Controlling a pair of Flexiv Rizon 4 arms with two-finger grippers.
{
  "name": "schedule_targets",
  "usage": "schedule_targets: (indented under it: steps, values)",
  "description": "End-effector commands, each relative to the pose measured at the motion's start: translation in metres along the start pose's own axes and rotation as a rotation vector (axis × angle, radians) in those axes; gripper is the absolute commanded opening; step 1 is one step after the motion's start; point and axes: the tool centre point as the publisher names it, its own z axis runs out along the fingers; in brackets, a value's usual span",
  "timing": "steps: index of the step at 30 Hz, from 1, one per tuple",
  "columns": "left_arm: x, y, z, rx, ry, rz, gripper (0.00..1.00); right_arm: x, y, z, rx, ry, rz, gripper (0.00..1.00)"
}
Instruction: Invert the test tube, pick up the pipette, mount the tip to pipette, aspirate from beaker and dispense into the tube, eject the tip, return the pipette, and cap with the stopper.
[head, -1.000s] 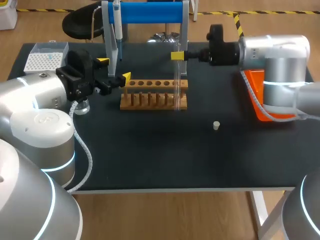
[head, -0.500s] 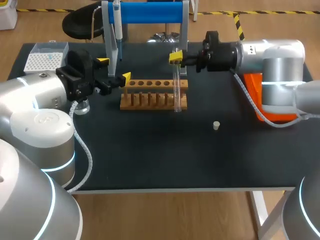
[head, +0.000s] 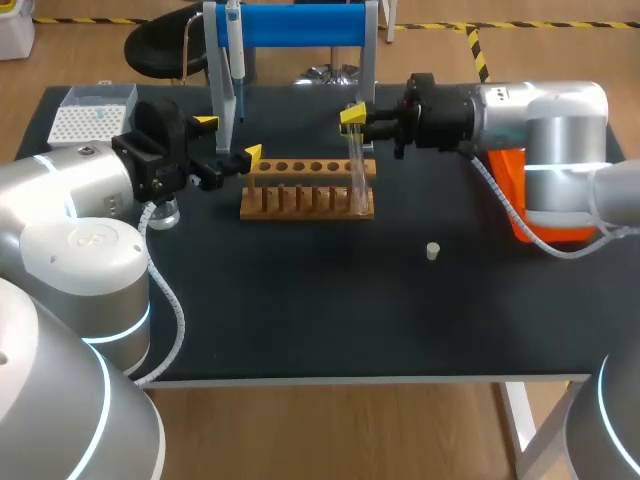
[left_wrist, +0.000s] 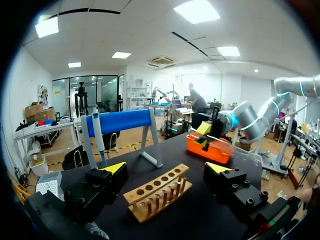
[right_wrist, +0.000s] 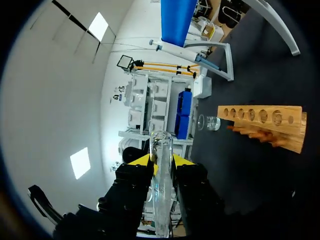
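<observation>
**Tube clamped at the rack's right end**

The test tube (head: 355, 180) was seen tilted nearer level than upright at the right end of the wooden rack (head: 308, 190). Its upper part was clamped from both sides between the yellow tips of the right gripper (head: 353, 115), which was held above that end of the rack. The tube's lower end was not seated in the rack.

The left gripper (head: 228, 140) was held just off the rack's left end, fingers apart, nothing between them.

The pipette (head: 234, 50) was hung on the blue stand (head: 300, 25) behind the rack. The beaker (head: 163, 212) was placed left of the rack, near the left arm. The tip box (head: 92, 112) was set further left and behind. The stopper (head: 432, 251) was laid right of the rack and nearer the front, apart from it. An orange bin (head: 510, 180) was set well right of the rack.
</observation>
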Motion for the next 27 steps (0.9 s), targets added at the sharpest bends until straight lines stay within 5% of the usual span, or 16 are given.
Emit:
schedule_targets:
  steps: [1, 9, 27]
  values:
    - [-0.0005, 0.0004, 0.0003, 0.001, 0.002, 0.0, 1.0, -0.0006, 0.001, -0.0007, 0.003, 0.001, 0.009, 0.0]
    - [-0.0005, 0.0004, 0.0003, 0.001, 0.002, 0.0, 1.0, -0.0056, 0.0008, -0.0002, 0.01, -0.025, 0.108, 0.0]
    - [-0.0005, 0.0004, 0.0003, 0.001, 0.002, 0.0, 1.0, -0.0056, 0.0022, -0.0004, -0.011, -0.015, 0.126, 0.0]
